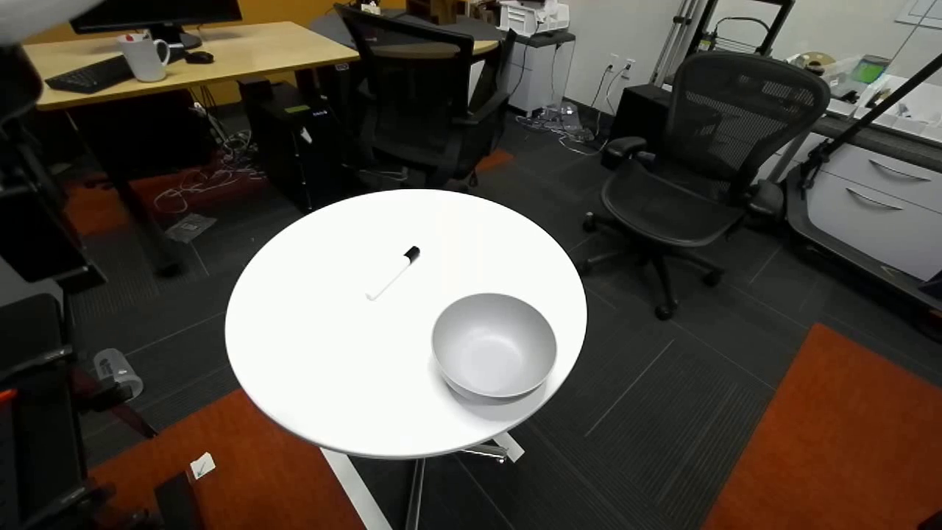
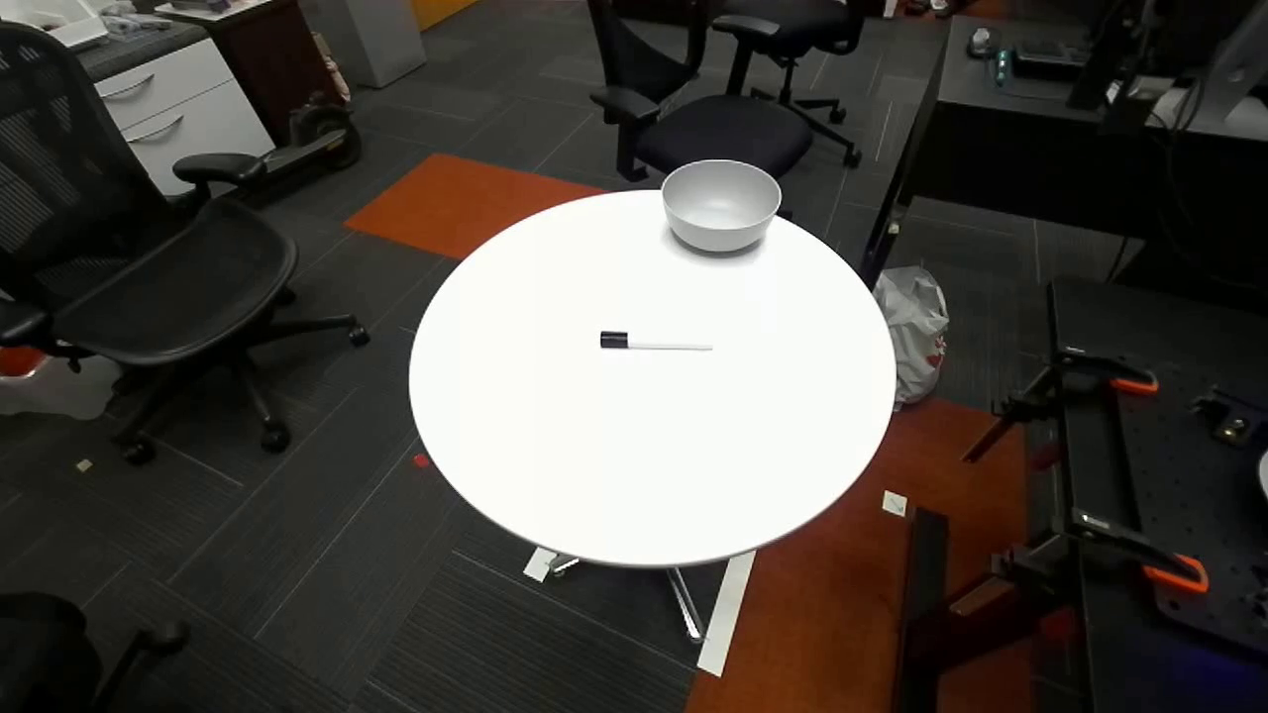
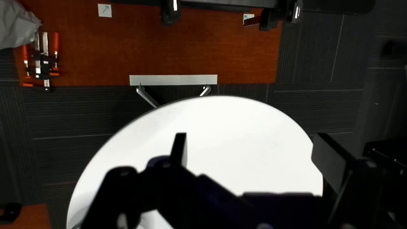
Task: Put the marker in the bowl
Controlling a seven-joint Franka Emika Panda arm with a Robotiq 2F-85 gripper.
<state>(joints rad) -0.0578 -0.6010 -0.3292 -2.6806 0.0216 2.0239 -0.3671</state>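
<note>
Item: my gripper (image 3: 251, 140), two-fingered, seen in the wrist view. Its fingers (image 3: 329, 162) are spread wide, well apart, with the white table (image 3: 248, 127) visible between them; I hold nothing.

Item: marker (image 1: 393, 274), one, thin white body, black end. Lies flat on the table, outside the bowl (image 1: 493, 346), near it but apart, in both exterior views.

Item: bowl, one, round, plain light grey. Stands upright on the table, close to its edge.

Item: white tape (image 3: 173, 80), a strip, along the edge of an orange carpet (image 3: 159, 44).

Item: clamps (image 3: 46, 60), red-handled, at one end of that carpet.

Item: black mesh chair (image 1: 751, 125), apart from the table, in an exterior view.

Item: white mug (image 1: 146, 60), on a wooden desk (image 1: 272, 48), beside a black keyboard (image 1: 92, 73).
</note>
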